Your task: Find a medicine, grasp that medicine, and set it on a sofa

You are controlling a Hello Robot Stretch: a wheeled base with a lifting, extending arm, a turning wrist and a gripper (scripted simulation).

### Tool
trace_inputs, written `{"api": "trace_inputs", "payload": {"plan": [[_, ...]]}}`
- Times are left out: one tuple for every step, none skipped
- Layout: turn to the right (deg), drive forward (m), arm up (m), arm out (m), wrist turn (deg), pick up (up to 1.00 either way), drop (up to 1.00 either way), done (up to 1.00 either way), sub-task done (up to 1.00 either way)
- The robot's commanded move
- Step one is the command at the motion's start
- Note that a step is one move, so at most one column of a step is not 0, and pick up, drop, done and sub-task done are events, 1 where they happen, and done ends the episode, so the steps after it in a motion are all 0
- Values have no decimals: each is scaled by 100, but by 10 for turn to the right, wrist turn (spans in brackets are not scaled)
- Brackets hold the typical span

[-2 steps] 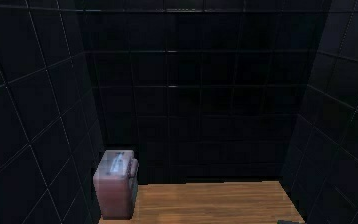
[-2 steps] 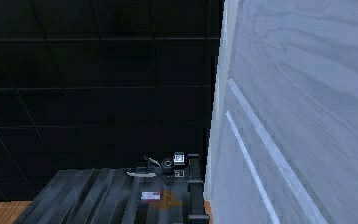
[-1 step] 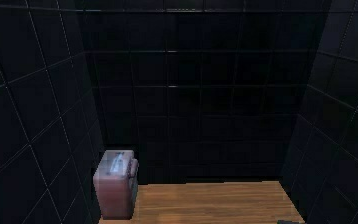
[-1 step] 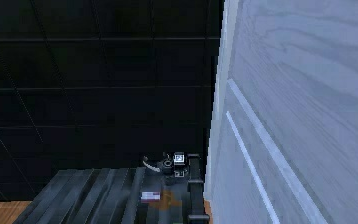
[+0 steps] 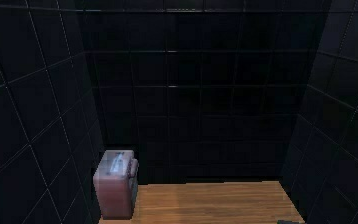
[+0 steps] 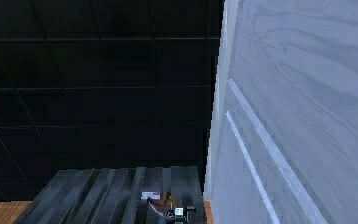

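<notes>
Fingers (image 6: 163,205) on the dark gripper (image 6: 171,210): spread or pressed, I cannot tell. Turning could knock it against the white panelled door (image 6: 297,110).

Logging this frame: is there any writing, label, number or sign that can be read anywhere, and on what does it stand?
No readable text in either view.
Pinkish box on the wooden floor by the tiled wall: a pale bluish patch on top, too blurred to show any letters.
White panelled door: no print or number.
Dark tiled walls: no signs.
</notes>
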Motion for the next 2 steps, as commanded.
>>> {"api": "trace_inputs", "payload": {"plan": [[0,0,0,0,0,100,0,0,0],[0,0,10,0,0,0,0,0,0]]}}
